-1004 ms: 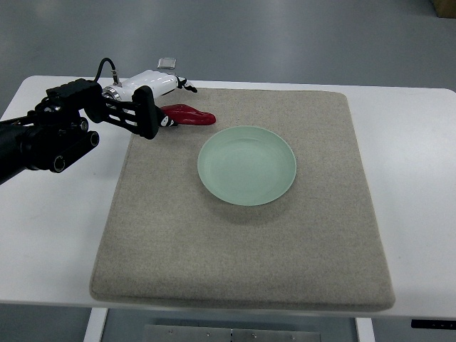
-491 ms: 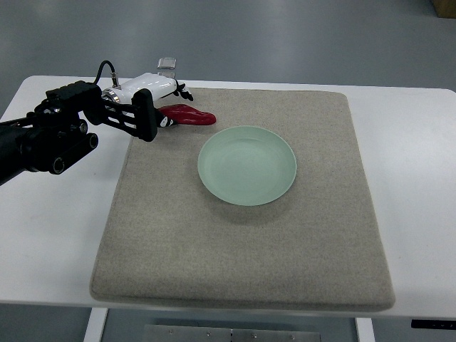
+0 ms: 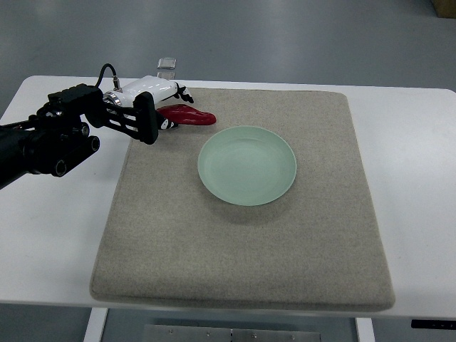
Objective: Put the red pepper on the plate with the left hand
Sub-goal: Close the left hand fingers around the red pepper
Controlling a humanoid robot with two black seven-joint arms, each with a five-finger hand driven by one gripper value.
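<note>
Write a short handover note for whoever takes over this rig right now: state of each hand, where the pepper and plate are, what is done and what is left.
Left hand: at the far left corner of the mat, fingers around the stem end of the red pepper; whether the grip is firm cannot be told from this view.
Right hand: not in view.
Red pepper: appears to lie on the mat, beyond and left of the plate, tip pointing right.
Plate: pale green, near the mat's middle, nothing on it.
Done: the hand has reached the pepper.
Left: lift the pepper, carry it right and nearer to the plate, release.
</note>
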